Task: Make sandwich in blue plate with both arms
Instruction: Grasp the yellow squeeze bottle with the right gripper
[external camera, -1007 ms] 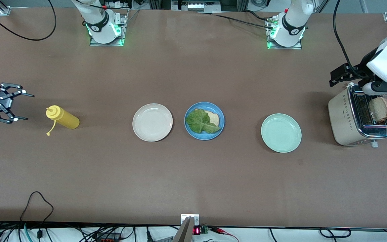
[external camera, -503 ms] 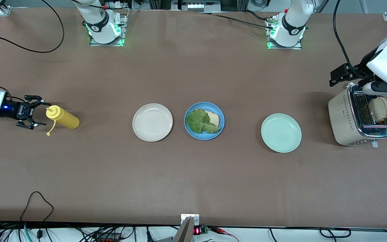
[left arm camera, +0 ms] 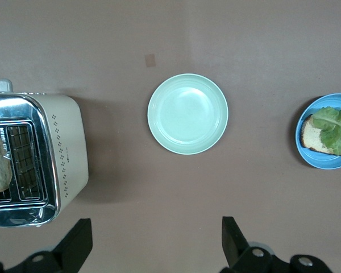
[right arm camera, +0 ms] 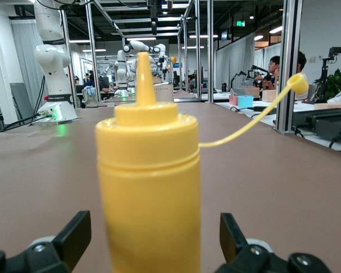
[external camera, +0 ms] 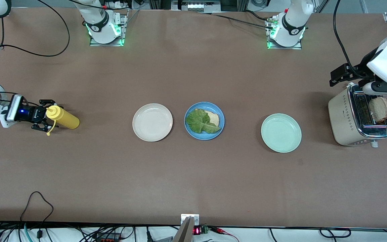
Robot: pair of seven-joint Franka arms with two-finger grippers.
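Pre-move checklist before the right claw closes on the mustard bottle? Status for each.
1. Right claw open around the mustard bottle, not yet clamped: ok.
2. Bottle centred between the fingers in the right wrist view: ok.
3. Bottle cap off the nozzle, hanging by its strap: ok.
4. Blue plate holds toast with lettuce on top: ok.
5. Second toast slice still in the toaster, not on the plate: ok.
6. Left claw open, over the table beside the toaster: ok.
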